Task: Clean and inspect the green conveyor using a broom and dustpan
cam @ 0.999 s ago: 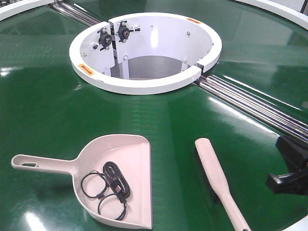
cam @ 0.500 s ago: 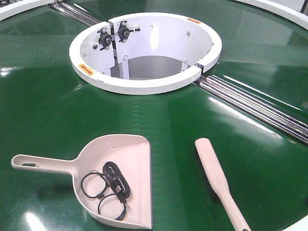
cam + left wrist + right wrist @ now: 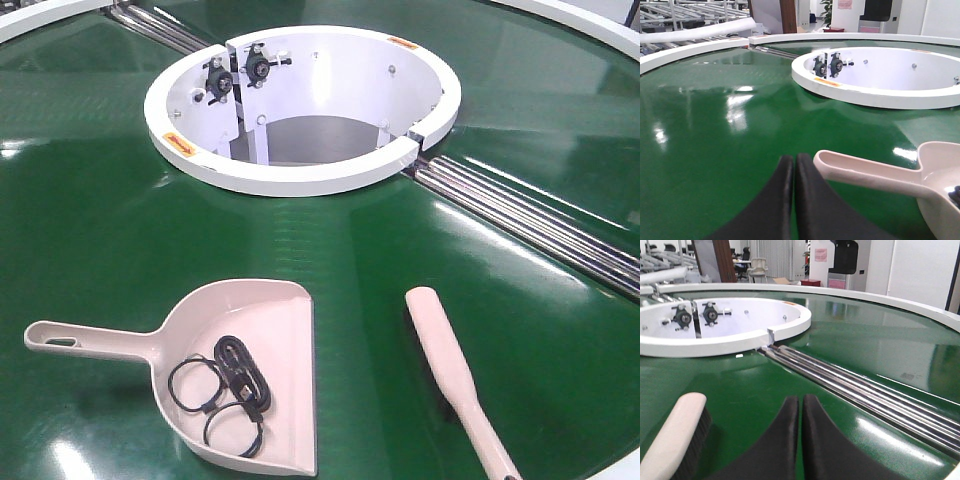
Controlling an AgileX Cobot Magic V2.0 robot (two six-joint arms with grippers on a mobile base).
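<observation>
Front view: the glossy dark-green conveyor belt (image 3: 120, 210) curves round a white ring-shaped hub (image 3: 300, 175), with steel rollers (image 3: 530, 225) at the right seam. The pale beige-pink plastic dustpan (image 3: 255, 375) lies near left, handle pointing left, a coiled black cable (image 3: 225, 390) inside it. The pale beige-pink hand broom (image 3: 450, 370) with dark bristles lies near right, well apart. No arm appears here.

Left wrist view: the left pincer (image 3: 794, 165), its tips pressed together and empty, sits just left of the dustpan's handle end (image 3: 840, 165). To grasp well, it would likely need to open, then straddle the handle squarely.

Right wrist view: the right pincer (image 3: 801, 407), likewise closed on nothing, sits right of the broom head (image 3: 677, 435). Beyond lies a bright workshop with racks.
</observation>
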